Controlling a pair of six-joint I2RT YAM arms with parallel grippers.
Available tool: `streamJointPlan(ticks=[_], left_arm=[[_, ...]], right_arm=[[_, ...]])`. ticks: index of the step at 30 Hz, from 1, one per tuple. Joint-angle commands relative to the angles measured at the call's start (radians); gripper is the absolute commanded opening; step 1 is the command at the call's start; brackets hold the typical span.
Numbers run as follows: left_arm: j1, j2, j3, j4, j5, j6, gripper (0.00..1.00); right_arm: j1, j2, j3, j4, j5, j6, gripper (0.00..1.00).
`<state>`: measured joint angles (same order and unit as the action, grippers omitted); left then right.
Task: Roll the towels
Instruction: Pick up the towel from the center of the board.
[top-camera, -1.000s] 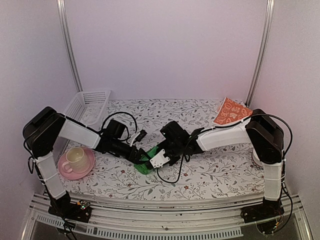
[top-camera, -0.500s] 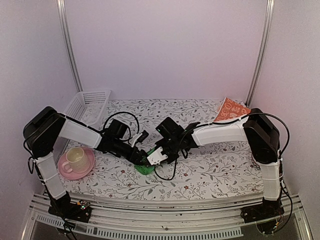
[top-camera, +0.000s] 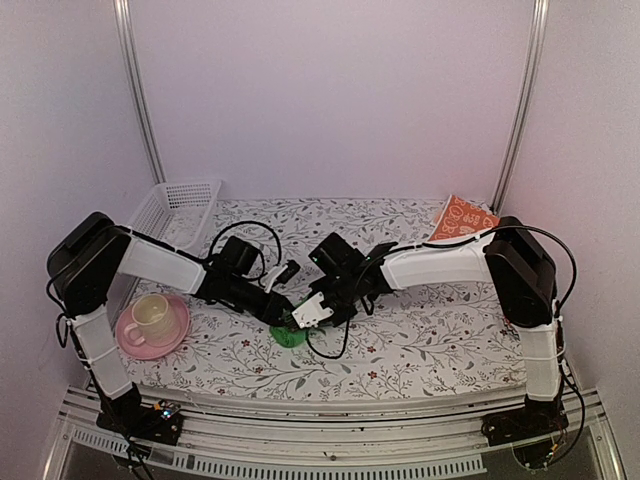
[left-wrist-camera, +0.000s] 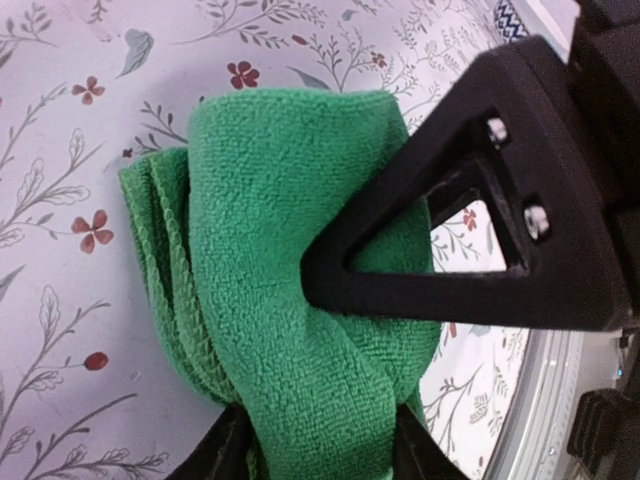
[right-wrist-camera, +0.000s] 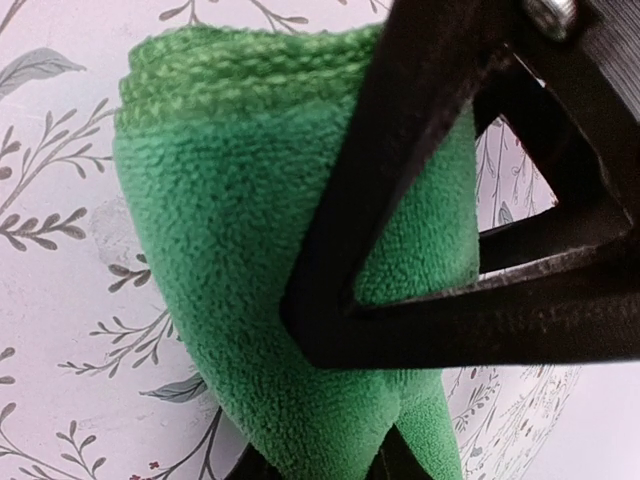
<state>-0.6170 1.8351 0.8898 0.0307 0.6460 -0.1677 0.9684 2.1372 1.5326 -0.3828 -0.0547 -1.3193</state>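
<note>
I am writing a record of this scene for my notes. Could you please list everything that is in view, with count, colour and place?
green towel: one, bright green, bunched on the table near the front middle
patterned towel: one, orange-red with white pattern, far right corner
basket: one, white, far left corner
cup: one, cream, standing on the saucer
saucer: one, pink, left side near the front
table cover: one, white with a floral print, spread over the table
left end effector: one, black, closed on the green towel
right end effector: one, black with a white part, closed on the green towel
</note>
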Motion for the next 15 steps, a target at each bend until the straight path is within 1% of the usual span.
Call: streamJointPlan(ticks=[1, 2, 4, 6, 7, 10, 12, 13, 15], left_arm=[[-0.026, -0.001, 0.018, -0.007, 0.027, 0.007, 0.32], [-0.026, -0.004, 0.018, -0.006, 0.025, 0.005, 0.26], [-0.026, -0.016, 0.016, -0.008, 0.020, 0.005, 0.14], [-0.025, -0.037, 0.011, -0.005, 0.005, 0.002, 0.02], [-0.022, -0.048, 0.007, -0.004, -0.001, 0.001, 0.00], [-0.005, -0.086, 0.000, -0.003, -0.011, -0.002, 0.00], [0.013, -0.119, -0.005, -0.002, -0.031, -0.010, 0.00], [0.022, -0.140, -0.004, -0.007, -0.041, -0.011, 0.00], [0.050, -0.194, -0.001, -0.019, -0.073, -0.017, 0.00]], right_arm=[[0.004, 0.042, 0.018, -0.042, 0.022, 0.028, 0.24], [0.003, 0.041, 0.021, -0.045, 0.024, 0.031, 0.26], [0.004, 0.033, 0.043, -0.073, 0.022, 0.049, 0.37], [0.004, 0.015, 0.077, -0.120, 0.009, 0.082, 0.52], [0.002, -0.003, 0.088, -0.139, 0.000, 0.110, 0.59], [-0.003, -0.072, 0.103, -0.182, -0.019, 0.161, 0.78], [-0.012, -0.124, 0.105, -0.202, -0.021, 0.207, 0.93], [-0.018, -0.149, 0.106, -0.211, -0.020, 0.234, 0.98], [-0.037, -0.202, 0.103, -0.227, -0.027, 0.294, 0.99]])
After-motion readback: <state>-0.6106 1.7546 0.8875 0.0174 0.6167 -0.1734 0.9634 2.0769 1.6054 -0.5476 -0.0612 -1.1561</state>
